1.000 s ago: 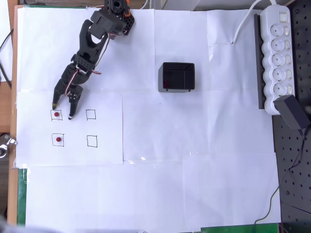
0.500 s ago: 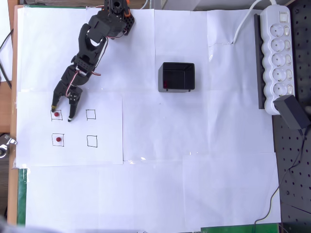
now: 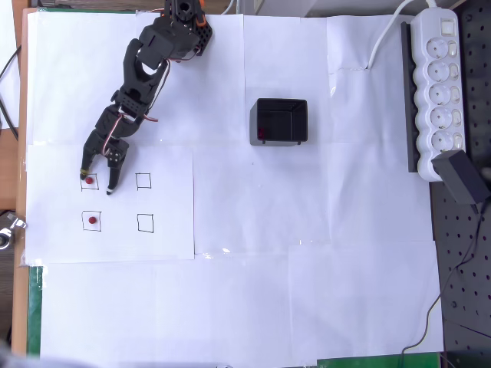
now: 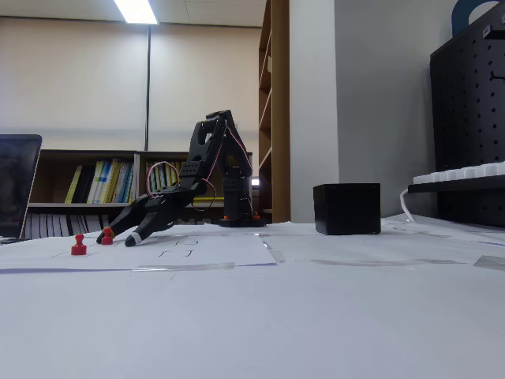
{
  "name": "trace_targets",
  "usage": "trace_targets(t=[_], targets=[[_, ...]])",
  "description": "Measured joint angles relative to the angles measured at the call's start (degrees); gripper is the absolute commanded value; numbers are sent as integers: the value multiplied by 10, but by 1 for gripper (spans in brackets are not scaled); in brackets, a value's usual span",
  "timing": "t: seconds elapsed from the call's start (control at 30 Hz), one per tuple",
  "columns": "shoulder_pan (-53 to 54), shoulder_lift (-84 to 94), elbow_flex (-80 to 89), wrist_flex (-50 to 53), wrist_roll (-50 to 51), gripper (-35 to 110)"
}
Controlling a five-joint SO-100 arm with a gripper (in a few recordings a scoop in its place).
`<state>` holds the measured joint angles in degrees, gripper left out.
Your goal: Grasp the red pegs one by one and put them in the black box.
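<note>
In the overhead view, a red peg [image 3: 90, 182] stands in the upper left drawn square, and my black gripper [image 3: 97, 181] is open with one finger on each side of it. A second red peg [image 3: 92, 221] stands in the square below. The fixed view shows the gripper [image 4: 117, 238] low over the paper, with one peg [image 4: 107, 237] between the fingers and the other peg [image 4: 79, 246] nearer the camera. The black box [image 3: 280, 103] sits right of the arm, and a small red spot shows inside it by its left wall. In the fixed view the box [image 4: 347, 208] stands to the right.
Two empty drawn squares [image 3: 143, 181] [image 3: 145, 222] lie right of the pegs. A white power strip [image 3: 437, 84] and a black adapter [image 3: 460, 176] lie along the right edge, beside a black pegboard [image 3: 460, 268]. A laptop [image 4: 16, 185] stands at the left.
The gripper has shifted slightly down and left in the overhead view, so its open fingers now straddle the upper peg. The pegs and box have not moved.
</note>
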<state>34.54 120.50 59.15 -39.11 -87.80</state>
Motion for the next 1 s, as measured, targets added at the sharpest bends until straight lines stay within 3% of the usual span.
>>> trace_targets(t=[0.23,0.37,0.7,0.83,1.0], targets=[[0,0,3,0,-1,12],[-2,0,3,0,-1,0],[-5,-3,7,29,11,0],[-8,-62,52,205,62,0],[-46,-192,113,607,156,0]])
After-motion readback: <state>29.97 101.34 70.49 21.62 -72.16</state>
